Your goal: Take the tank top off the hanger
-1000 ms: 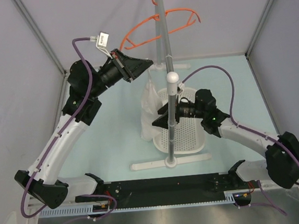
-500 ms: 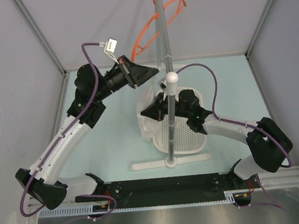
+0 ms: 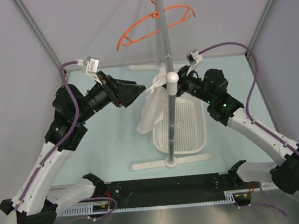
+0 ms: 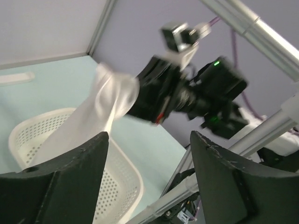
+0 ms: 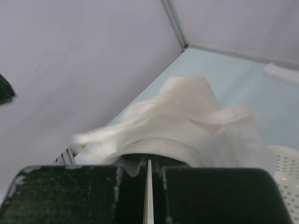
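**Hanger bare, tank top held in one grip**

From the overhead camera, the thin orange curved hanger (image 3: 155,25) was seen bare, high on the grey metal pole (image 3: 172,120) with its white ball. The small white thin-fabric tank top (image 3: 150,106) was seen well below it, draped beside the pole and down past the left rim of the white perforated plastic basket (image 3: 192,132). The right gripper (image 3: 177,84) was partly hidden behind the ball. The left gripper (image 3: 133,91) was held near the cloth but apart from it.

From the left wrist, that gripper's fingers (image 4: 65,182) were shown spread wide with nothing between them. The garment, blurred, was shown dangling from the right gripper above the basket.

From the right wrist, the fingers (image 5: 70,196) were shown pressed together on a bunched fold with a seamed edge, and the lower cloth was cut off.

The tank top was judged light, limp and liable to slip or snag. A seamed strap or hem, where the fabric is doubled, was judged the surest hold. Whether any strap was caught on the pole could not be made out.
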{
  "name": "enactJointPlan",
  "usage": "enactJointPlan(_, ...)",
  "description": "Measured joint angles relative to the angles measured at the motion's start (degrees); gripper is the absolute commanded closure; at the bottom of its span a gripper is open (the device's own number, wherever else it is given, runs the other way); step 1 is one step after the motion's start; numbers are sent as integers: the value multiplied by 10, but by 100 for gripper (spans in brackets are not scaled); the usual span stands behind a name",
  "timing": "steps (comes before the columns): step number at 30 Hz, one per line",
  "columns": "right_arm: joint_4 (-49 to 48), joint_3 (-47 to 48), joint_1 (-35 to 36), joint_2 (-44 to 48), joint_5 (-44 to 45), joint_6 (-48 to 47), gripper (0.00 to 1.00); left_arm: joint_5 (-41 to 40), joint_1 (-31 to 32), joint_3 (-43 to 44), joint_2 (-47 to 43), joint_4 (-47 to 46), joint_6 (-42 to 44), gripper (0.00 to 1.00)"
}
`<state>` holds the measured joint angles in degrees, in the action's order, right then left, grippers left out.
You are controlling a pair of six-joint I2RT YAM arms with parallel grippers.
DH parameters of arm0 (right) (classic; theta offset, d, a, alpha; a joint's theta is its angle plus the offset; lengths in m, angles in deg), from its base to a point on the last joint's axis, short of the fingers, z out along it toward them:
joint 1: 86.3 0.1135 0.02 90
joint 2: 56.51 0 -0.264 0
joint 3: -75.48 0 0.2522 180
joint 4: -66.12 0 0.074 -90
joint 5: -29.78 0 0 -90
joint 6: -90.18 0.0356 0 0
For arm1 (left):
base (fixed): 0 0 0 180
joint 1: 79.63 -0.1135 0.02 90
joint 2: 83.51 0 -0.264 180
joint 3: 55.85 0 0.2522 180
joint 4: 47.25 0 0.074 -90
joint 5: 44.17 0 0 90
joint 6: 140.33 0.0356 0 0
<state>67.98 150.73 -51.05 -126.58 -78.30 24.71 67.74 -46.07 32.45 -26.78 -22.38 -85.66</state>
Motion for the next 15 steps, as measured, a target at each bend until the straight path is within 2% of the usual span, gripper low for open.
enactJointPlan(4,95,59,-45,44,14,-7,100,-32,-4,-25,-37,37,28,15)
enactJointPlan(10,190,76,-95,97,3,-10,100,-71,-9,-61,-83,83,55,14)
enactJointPlan(15,221,69,-102,93,-10,-6,100,-83,-10,-87,-108,98,66,14)
